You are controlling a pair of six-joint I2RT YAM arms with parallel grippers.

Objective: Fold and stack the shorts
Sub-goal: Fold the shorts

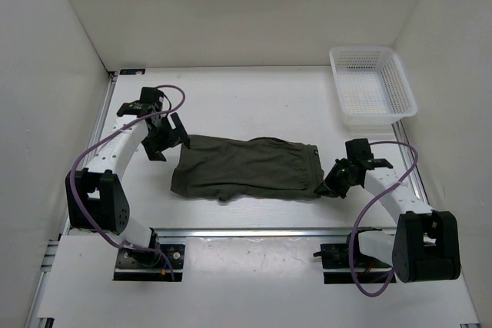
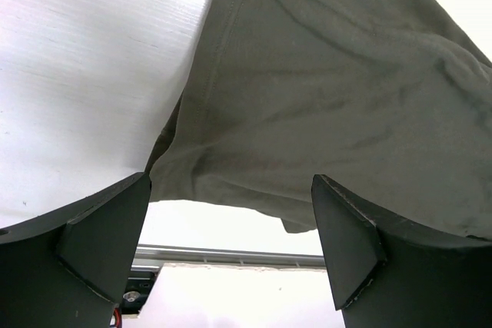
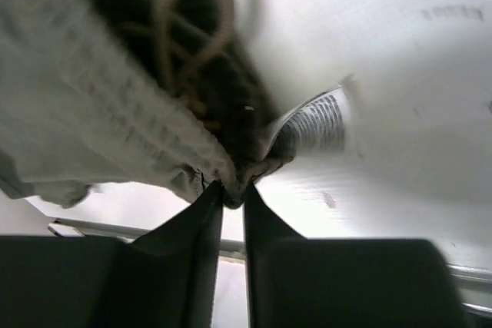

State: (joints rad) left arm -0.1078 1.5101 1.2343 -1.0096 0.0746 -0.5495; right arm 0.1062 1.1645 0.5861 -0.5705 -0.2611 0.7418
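Looks early in the task. Finds the white table top (image 1: 254, 97) bearing the dark olive-green soft fabric shorts (image 1: 246, 168) at its centre, stretched from 9 to 3 o'clock, flat but wrinkled; perhaps doubled once, though cannot tell the layers. Leaves the rest of the folding and the stacking undone, by that judgement. Finds a white plastic mesh basket (image 1: 373, 119) at 2 o'clock, well apart from the cloth. Puts the black left gripper (image 1: 171, 137) at the shorts' 10 o'clock corner, jaws spread wide, nothing between them. Puts the black right gripper (image 1: 332, 183) at the 4 o'clock corner, clamped onto the waistband edge.

Gets from the right wrist view alone the beige drawstring loop (image 3: 192, 13) and a small white tag (image 3: 315, 124) beside the pinch. Gets from the left wrist view alone the stitched hem (image 2: 207, 90) ahead of the fingers. Gets from the top view alone the whole layout.
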